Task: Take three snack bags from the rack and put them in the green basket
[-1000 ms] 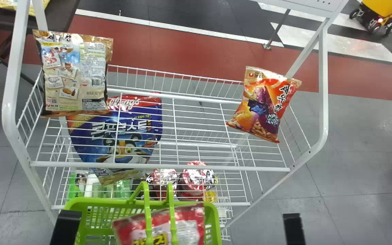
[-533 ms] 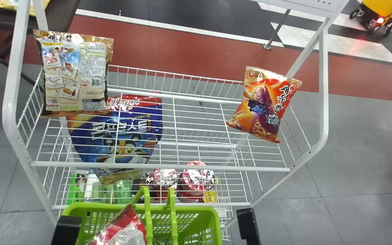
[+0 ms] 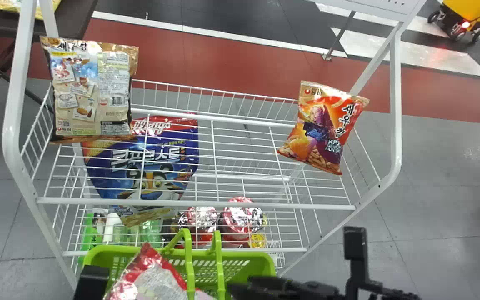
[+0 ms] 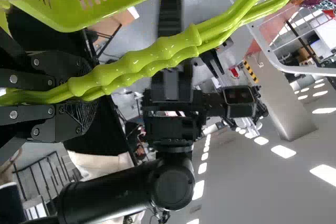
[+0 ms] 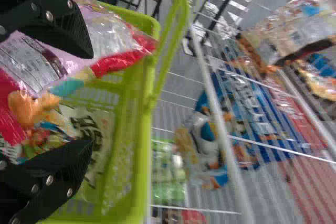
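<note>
Leaning aslant at the mouth of the green basket [image 3: 244, 266] is a red snack bag [image 3: 156, 271], with a pale bag [image 5: 102, 135] deeper inside. The right gripper [image 3: 240, 289] reaches over the basket with its fingers spread wide to the right of the red bag; the left gripper [image 3: 92, 279] is clamped on the basket's green handles [image 3: 189, 262], which stand up across the mouth and are in the way. Just beyond, the white rack [image 3: 198, 204] holds a cream bag [image 3: 92, 89] at its left and an orange bag [image 3: 325, 129] at its right, with a broad gap between. A blue bag [image 3: 152, 154] and red-topped cups [image 3: 242, 216] show through the wires. Past the rack's right post, grey floor [image 3: 444, 187] opens out; a dark worktop [image 3: 71, 25] sits beyond its left one.
</note>
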### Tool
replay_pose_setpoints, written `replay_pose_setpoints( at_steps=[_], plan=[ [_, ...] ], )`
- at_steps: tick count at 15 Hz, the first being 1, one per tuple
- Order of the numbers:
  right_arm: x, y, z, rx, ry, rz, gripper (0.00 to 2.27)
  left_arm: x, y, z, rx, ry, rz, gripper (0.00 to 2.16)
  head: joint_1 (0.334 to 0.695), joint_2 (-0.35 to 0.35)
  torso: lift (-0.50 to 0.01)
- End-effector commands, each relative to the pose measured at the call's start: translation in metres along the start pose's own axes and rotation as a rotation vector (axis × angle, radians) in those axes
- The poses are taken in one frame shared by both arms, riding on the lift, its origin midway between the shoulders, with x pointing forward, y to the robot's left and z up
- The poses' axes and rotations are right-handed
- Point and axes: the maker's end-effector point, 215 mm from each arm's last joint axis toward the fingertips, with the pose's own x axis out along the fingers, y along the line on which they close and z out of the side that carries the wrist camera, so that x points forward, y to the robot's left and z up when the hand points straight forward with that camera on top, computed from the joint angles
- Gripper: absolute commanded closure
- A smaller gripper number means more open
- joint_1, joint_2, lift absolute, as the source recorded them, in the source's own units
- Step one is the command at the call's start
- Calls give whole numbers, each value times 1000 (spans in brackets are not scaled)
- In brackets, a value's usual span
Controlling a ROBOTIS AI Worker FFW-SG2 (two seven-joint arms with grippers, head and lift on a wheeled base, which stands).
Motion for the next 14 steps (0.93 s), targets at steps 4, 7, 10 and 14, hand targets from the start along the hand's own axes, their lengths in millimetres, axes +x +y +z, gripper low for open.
replay_pose_setpoints(
  at_steps=[4, 7, 10, 14],
  plan=[
    [-35, -33, 154, -313, -485, -218, 53, 3, -2, -2, -2, 5, -8, 1575, 695, -350, -11],
    [-40, -44, 224, -442, -670, -396, 53, 3, -1, -2, 2, 7, -10, 1575, 695, -350, -11],
    [-32, -84, 261, -426, -738, -642, 60, 2, -1, -4, 0, 11, -10, 1575, 695, -350, -11],
    [-30, -125, 295, -376, -799, -820, 80, -1, 2, -4, -3, 13, -7, 1575, 695, -350, -11]
  ],
)
